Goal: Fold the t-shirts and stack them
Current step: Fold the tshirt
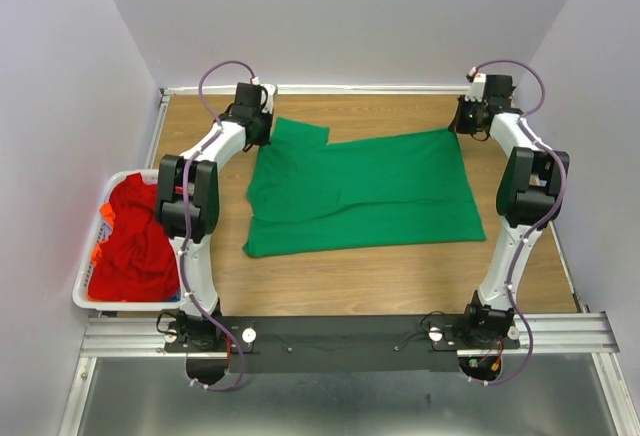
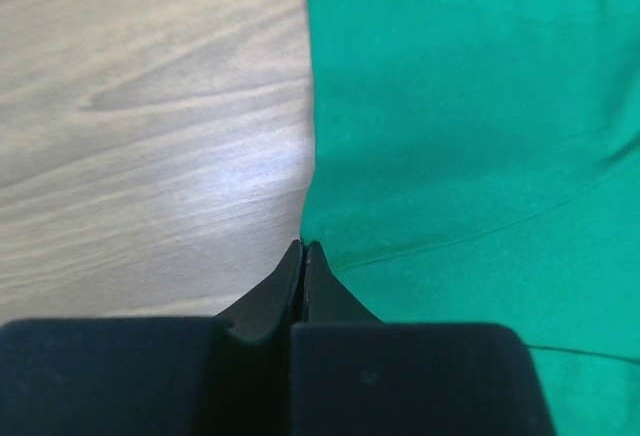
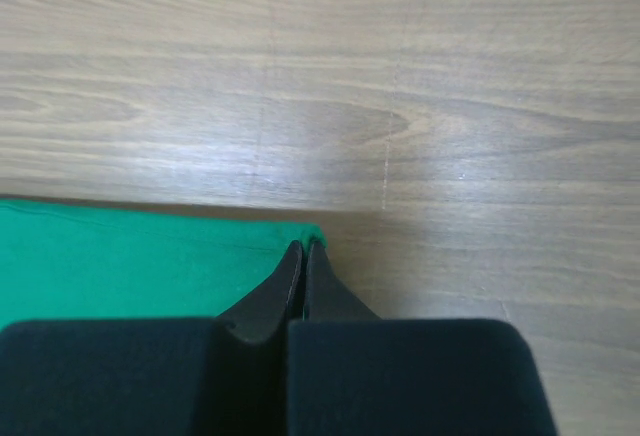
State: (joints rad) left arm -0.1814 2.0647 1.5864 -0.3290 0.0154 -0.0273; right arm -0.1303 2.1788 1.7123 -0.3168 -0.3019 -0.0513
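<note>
The green t-shirt lies spread flat across the middle of the wooden table, one sleeve pointing to the far left. My left gripper is shut on the shirt's far left edge; in the left wrist view its tips meet right at the green cloth. My right gripper is shut on the shirt's far right corner; in the right wrist view the tips pinch the green corner. The red t-shirts, with some orange, lie heaped in the basket on the left.
The white slatted basket stands at the table's left edge beside the left arm. Walls close the table in at the back and on both sides. Bare wood shows in front of the green shirt.
</note>
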